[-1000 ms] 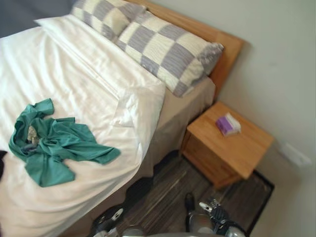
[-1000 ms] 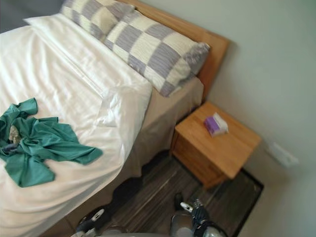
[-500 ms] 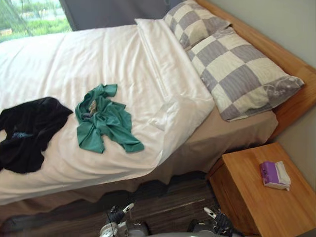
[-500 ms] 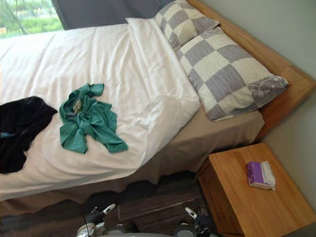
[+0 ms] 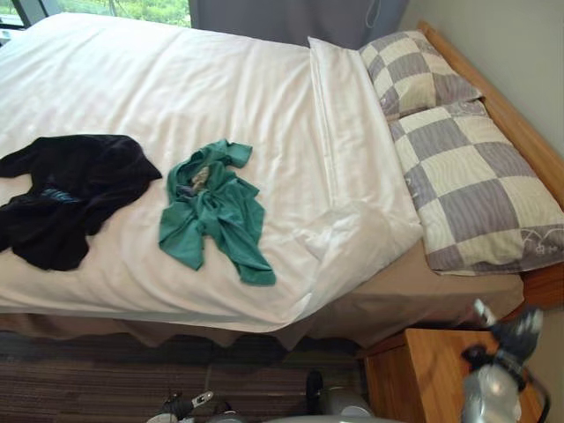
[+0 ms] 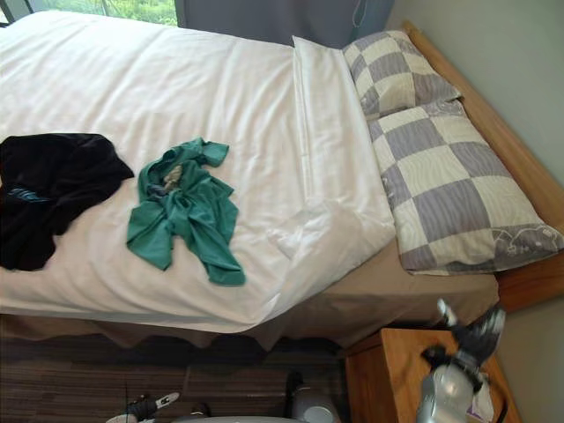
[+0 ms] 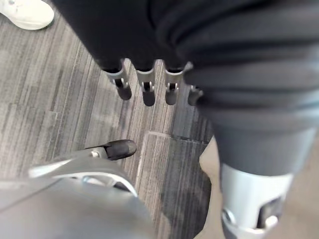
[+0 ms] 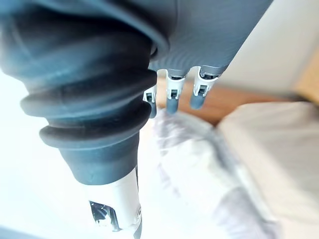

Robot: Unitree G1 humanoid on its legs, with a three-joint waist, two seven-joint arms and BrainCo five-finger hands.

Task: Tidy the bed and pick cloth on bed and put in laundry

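A crumpled green cloth (image 5: 214, 214) lies in the middle of the white duvet (image 5: 176, 88), near the bed's front edge. To its left sprawls a black cloth (image 5: 70, 192). My right hand (image 5: 513, 333) is raised beside the bed over the nightstand, far from both cloths; its fingers (image 8: 172, 97) hang straight and hold nothing. My left hand (image 5: 189, 404) hangs low over the floor in front of the bed, its fingers (image 7: 144, 89) straight and empty.
Two checked pillows (image 5: 467, 185) lie at the headboard (image 5: 520, 132). The duvet's near corner (image 5: 352, 238) is folded back, baring a beige sheet (image 5: 441, 291). A wooden nightstand (image 5: 414, 379) stands at the lower right. A white shoe (image 7: 27, 12) rests on the striped floor.
The camera has swung left along the bed, so the whole picture shifted and the black cloth came into full view. My right hand has risen into view over the nightstand.
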